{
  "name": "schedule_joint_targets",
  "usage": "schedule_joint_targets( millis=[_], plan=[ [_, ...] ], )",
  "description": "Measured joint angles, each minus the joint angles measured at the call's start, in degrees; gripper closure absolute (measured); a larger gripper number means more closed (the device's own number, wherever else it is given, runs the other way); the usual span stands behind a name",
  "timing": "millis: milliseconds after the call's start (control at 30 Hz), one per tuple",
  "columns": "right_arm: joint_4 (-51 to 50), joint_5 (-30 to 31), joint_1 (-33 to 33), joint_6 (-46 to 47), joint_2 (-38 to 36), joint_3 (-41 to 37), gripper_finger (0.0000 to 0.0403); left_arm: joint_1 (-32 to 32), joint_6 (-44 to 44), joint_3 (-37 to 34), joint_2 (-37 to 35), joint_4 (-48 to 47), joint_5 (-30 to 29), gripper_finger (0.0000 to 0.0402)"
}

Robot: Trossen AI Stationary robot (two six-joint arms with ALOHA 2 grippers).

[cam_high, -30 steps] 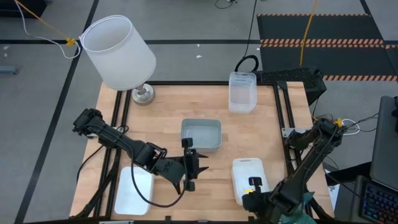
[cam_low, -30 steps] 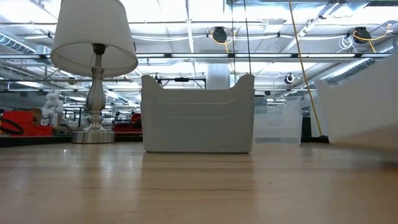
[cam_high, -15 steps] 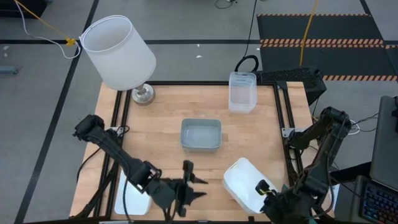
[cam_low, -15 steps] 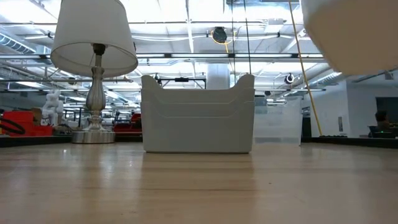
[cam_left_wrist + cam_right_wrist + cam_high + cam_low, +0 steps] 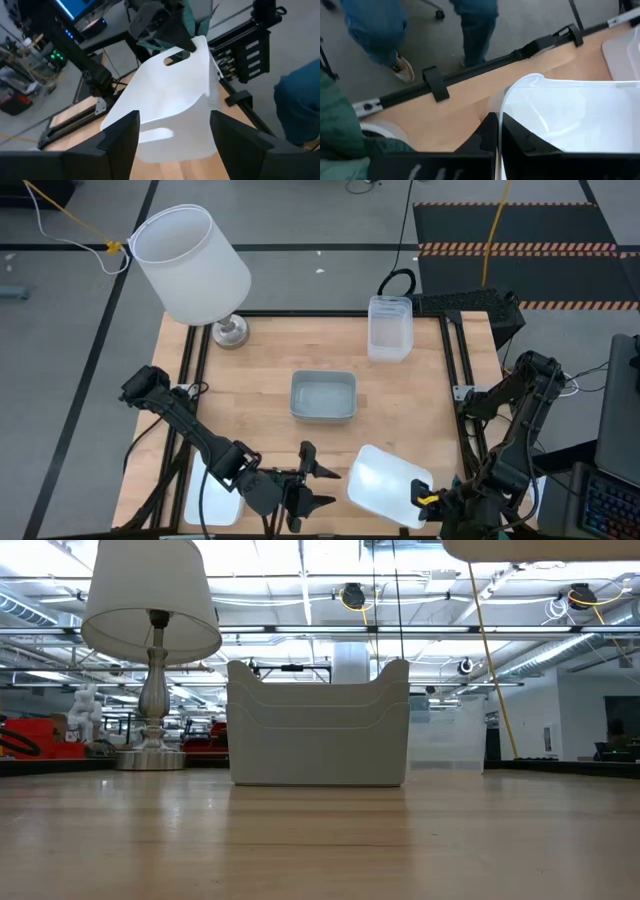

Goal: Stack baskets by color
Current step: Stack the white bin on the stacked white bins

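Note:
My right gripper (image 5: 426, 500) is shut on a white basket (image 5: 385, 484), which hangs in the air over the table's near right part. The low view shows only its underside (image 5: 540, 548). My left gripper (image 5: 330, 487) is open just left of this basket and points at it; in the left wrist view its fingers frame the basket (image 5: 170, 100) without touching it. A grey-blue basket (image 5: 323, 396) rests on its bottom at the table's middle. A clear basket (image 5: 390, 328) stands at the far right. Another white basket (image 5: 212, 492) lies at the near left, partly under the left arm. My right gripper pinches the rim of the white basket's end wall (image 5: 502, 111), one finger inside and one outside. In the left wrist view the hold sits beside the handle cut-out (image 5: 175, 57). The fingers slant down from the near right. The basket is lifted clear and tilted.
A lamp with a big white shade (image 5: 192, 265) stands at the far left corner. Black frame rails (image 5: 455, 370) run along the table's sides. A person's legs (image 5: 470, 25) show beyond the table's edge. Bare wood lies around the grey-blue basket.
My right gripper has lifted the white basket off the near right of the table and rolled its wrist, so the basket now hangs tilted and clear. My left gripper has moved from beside the grey-blue basket toward the near edge and turned to point at the white basket.

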Motion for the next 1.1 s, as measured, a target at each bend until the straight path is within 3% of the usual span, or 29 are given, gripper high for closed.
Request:
schedule_joint_targets(
  millis=[133, 400, 700, 1100],
  plan=[
    [-0.04, -1.44, -0.36, -6.32, 0.00, 0.00, 0.0403, 0.02, 4.48, 0.00, 0.00, 0.00, 2.00, 0.0173],
    [-0.10, -12.85, -7.03, -17.57, 0.02, 0.00, 0.0403, 0.72, 9.42, 4.09, 0.07, -6.85, 4.92, 0.0183],
    [-0.76, -25.99, -17.21, -31.42, 0.02, -0.02, 0.0403, 2.86, 13.08, 5.97, 0.07, -19.55, 16.74, 0.0183],
    [-1.85, -36.77, -28.16, -44.48, 0.02, -0.02, 0.0403, 3.65, 24.28, 5.99, 0.07, -24.13, 17.34, 0.0198]
  ],
)
